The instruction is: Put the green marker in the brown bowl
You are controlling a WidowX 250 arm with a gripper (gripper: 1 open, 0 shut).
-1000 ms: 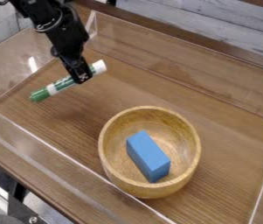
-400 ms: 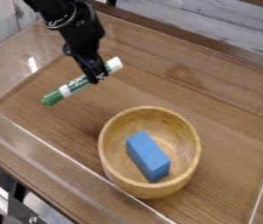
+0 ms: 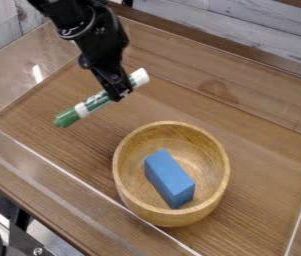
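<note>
- You are holding the green marker (image 3: pixel 101 103) in the closed gripper (image 3: pixel 110 91), pinched around its barrel, with the green cap pointing out toward the near left side.
- You are carrying it over the bare wood of the table (image 3: pixel 39 120), above and to the left of the brown bowl (image 3: pixel 126 150) in the view; the marker is not over the rim.
- You are judging this to be the transfer step, so you are wanting a smooth, unhurried path toward the bowl, with the grip staying firm.
- You are watching clearance: the marker is sticking out on both sides of the fingers, so either end could be catching the thick rim. Keep enough height until the whole length is inside the bowl's outline.
- You are sharing the bowl with the blue block (image 3: pixel 170 179), which is lying inside it toward the middle. Aim for the open part of the floor on the block's right, or turn the marker to run alongside the block.
- You are best lowering only once the marker is fully within the wall, stopping just above the floor, then opening gently so that it is not bouncing or rolling up onto the rim.
- You are then lifting straight up, keeping the fingers from nudging the block or dragging the marker out.
</note>
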